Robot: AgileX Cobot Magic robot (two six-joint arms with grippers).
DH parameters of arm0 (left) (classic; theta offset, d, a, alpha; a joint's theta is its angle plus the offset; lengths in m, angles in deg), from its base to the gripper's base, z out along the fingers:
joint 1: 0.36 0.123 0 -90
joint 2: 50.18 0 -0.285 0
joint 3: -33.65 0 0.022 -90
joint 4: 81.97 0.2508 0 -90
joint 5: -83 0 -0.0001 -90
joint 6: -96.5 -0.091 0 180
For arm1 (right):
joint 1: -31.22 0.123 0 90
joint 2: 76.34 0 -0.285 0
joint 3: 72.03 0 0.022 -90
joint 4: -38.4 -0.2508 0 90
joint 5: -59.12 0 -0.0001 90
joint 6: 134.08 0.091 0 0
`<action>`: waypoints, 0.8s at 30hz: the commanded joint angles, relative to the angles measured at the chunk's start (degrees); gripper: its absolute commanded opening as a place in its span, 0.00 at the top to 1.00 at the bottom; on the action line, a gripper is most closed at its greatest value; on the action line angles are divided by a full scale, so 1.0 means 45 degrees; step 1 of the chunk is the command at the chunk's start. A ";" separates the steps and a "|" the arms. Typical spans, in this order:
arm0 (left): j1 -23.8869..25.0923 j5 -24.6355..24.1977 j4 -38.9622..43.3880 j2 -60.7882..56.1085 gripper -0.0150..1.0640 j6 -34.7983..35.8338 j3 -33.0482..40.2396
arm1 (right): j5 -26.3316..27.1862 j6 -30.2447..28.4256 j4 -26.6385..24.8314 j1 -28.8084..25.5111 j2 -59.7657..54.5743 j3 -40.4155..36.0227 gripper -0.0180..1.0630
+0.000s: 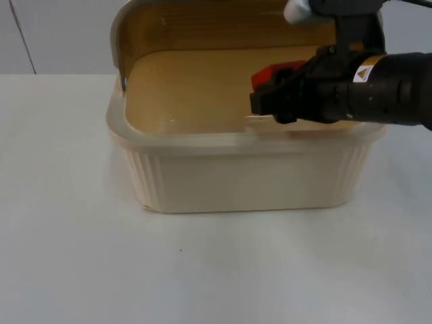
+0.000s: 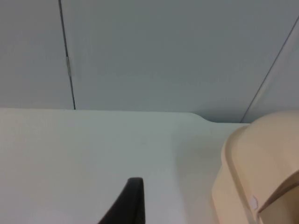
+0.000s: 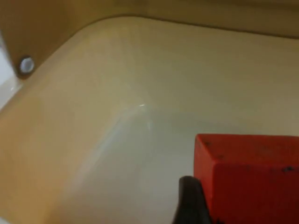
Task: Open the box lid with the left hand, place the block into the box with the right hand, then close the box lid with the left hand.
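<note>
A cream plastic box (image 1: 236, 179) stands in the middle of the table with its lid (image 1: 202, 23) tipped up and back. My right gripper (image 1: 264, 91) reaches in from the right over the box's open inside, shut on a red block (image 1: 271, 73). In the right wrist view the red block (image 3: 250, 177) hangs against a black fingertip (image 3: 189, 203) above the box's pale floor (image 3: 117, 154). My left gripper (image 2: 128, 205) waits over bare table beside the lid's curved outside (image 2: 259, 172), apart from it.
White table (image 1: 74, 256) lies open in front of and to the left of the box. The grey partition wall (image 2: 163, 51) closes off the table's far edge. A small metal hinge pin (image 3: 26, 64) sits at the box's back corner.
</note>
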 commanded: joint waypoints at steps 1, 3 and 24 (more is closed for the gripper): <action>0.0042 0.0004 -0.0023 0.0018 0.02 -0.0047 0.0073 | 0.0747 -0.0104 -0.0150 0.0030 -0.0078 0.0092 0.71; 0.0042 0.0004 -0.0023 0.0018 0.02 -0.0047 0.0073 | 0.1274 -0.0104 -0.0412 0.0030 -0.0297 0.0092 0.39; 0.0042 -0.0117 -0.0021 0.0018 0.02 -0.0047 0.0073 | -0.0233 -0.0183 -0.1012 0.0289 -0.0155 0.0525 0.02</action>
